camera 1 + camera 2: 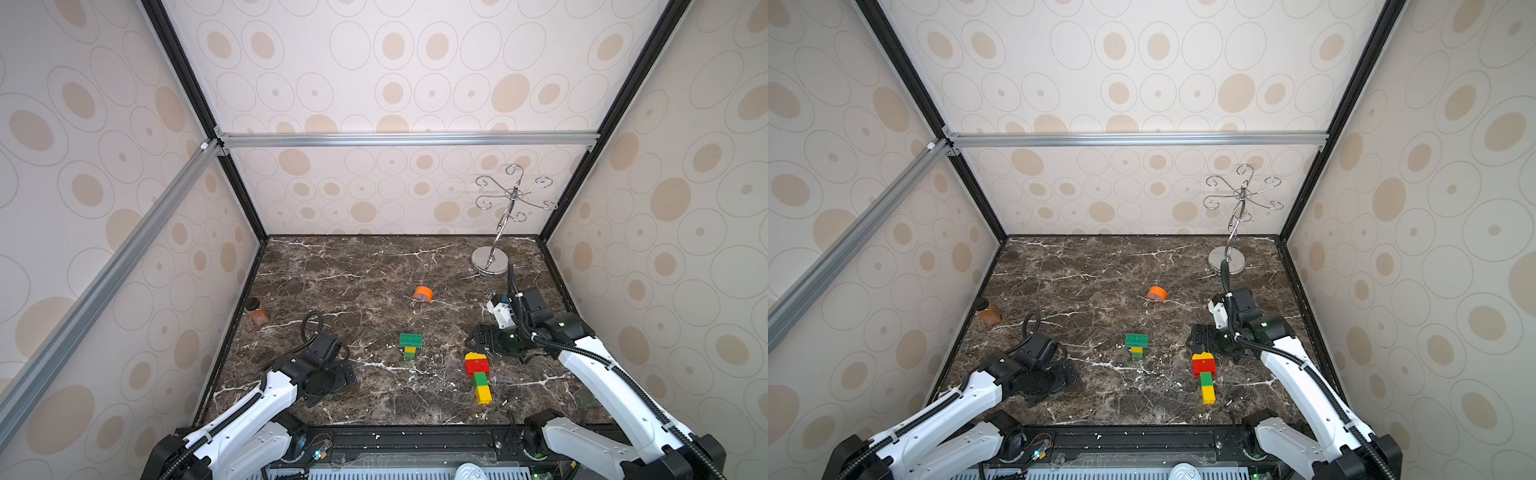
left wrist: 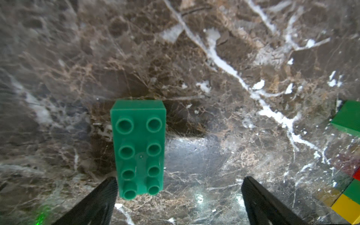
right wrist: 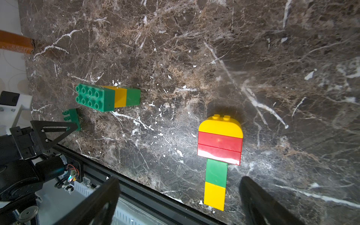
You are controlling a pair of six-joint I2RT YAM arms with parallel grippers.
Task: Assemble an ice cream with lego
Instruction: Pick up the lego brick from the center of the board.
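Both tools stand apart and nothing is clamped. The left gripper (image 2: 180,179) is held over a loose green brick (image 2: 139,148), which lies studs-up at the near left of the table (image 1: 374,266). The brick is off-centre between the jaws, just beside one finger (image 2: 97,200). If the jaws were shut from here, the brick would probably be shoved or twisted across the smooth marble before being caught. A skewed hold would leave its studs misaligned for pressing.

The stack (image 1: 410,345), near the centre, appears to stand upright, with a wide green brick carried on narrow yellow and green ones. Being top-heavy, it could be tipped by an off-centre press or a brushing arm.

The right gripper (image 3: 180,179) is held near the ice cream (image 1: 478,376) without touching it, so a careless descent could knock that piece away.

The ice cream lies flat at the near right and looks complete. It is made of a yellow dome, two red bricks and a narrow green-and-yellow stem, with the dome towards the far side. An orange dome (image 1: 424,294) lies alone farther back at the centre, well apart from the rest. It is judged to be the likely top for the stack and would have to be fetched and turned.
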